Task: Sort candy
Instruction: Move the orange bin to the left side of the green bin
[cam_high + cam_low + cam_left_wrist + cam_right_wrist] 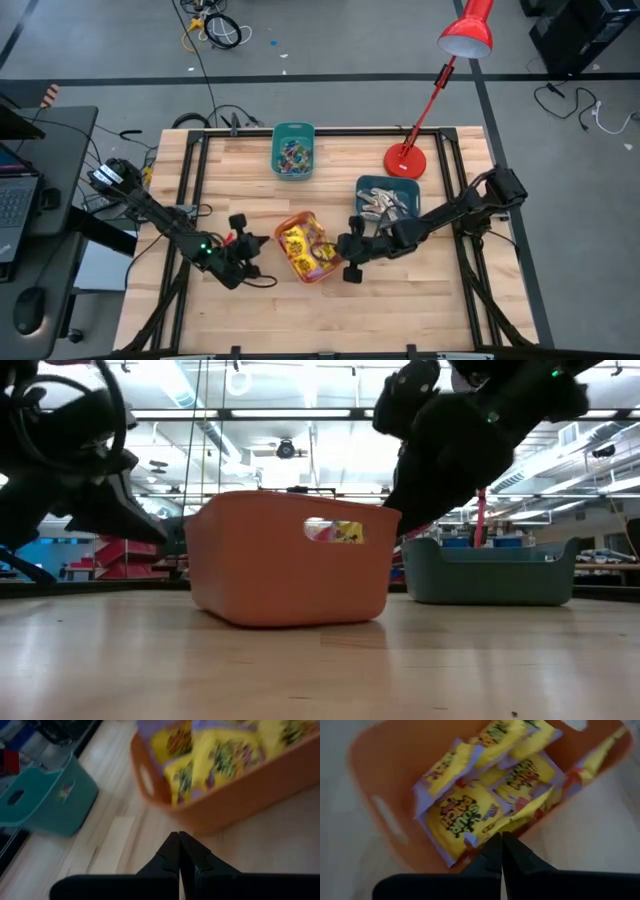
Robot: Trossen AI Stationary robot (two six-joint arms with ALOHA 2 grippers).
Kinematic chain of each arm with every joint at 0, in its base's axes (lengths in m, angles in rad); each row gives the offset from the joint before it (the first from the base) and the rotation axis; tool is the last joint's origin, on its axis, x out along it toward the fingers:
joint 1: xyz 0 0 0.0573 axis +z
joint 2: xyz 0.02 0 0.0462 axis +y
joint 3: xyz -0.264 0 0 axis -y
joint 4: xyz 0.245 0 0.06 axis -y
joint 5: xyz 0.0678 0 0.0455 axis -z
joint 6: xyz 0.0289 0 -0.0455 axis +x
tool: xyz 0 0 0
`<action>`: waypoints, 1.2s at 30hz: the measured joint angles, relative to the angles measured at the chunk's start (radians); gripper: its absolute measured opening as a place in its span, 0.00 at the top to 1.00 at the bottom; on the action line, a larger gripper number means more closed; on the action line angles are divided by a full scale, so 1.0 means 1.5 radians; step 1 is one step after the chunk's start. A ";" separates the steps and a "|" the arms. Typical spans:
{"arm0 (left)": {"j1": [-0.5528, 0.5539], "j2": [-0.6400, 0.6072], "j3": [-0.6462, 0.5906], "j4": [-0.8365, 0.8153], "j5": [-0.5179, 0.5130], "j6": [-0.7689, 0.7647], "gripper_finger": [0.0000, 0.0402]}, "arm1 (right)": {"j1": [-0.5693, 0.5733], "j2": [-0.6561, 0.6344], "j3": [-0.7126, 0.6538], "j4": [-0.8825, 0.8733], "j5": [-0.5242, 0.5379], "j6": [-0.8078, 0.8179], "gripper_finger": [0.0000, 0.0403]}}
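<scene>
Left gripper [263, 239], fingers pressed together and empty, hovers above the pale wooden table [400, 310] just left of the orange bin [308, 249], which holds the yellow candy packets [465, 815]. Right gripper [349, 273], also closed and empty, flanks that bin's other side. Beyond it stand two teal bins [293, 150] of candy and a red lamp [405, 160].

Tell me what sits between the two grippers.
The orange bin of yellow candy packets sits between the left gripper and the right gripper, in the high view.
</scene>
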 joint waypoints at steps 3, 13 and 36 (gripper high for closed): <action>0.000 0.000 0.000 -0.060 0.001 -0.054 1.00 | 0.018 0.000 0.000 -0.003 0.020 0.017 1.00; -0.024 -0.026 0.017 -0.057 0.155 -0.018 1.00 | 0.037 -0.001 0.000 -0.124 0.090 0.109 1.00; -0.022 -0.026 0.025 0.115 0.316 0.117 1.00 | 0.060 -0.001 -0.001 0.031 -0.003 0.093 1.00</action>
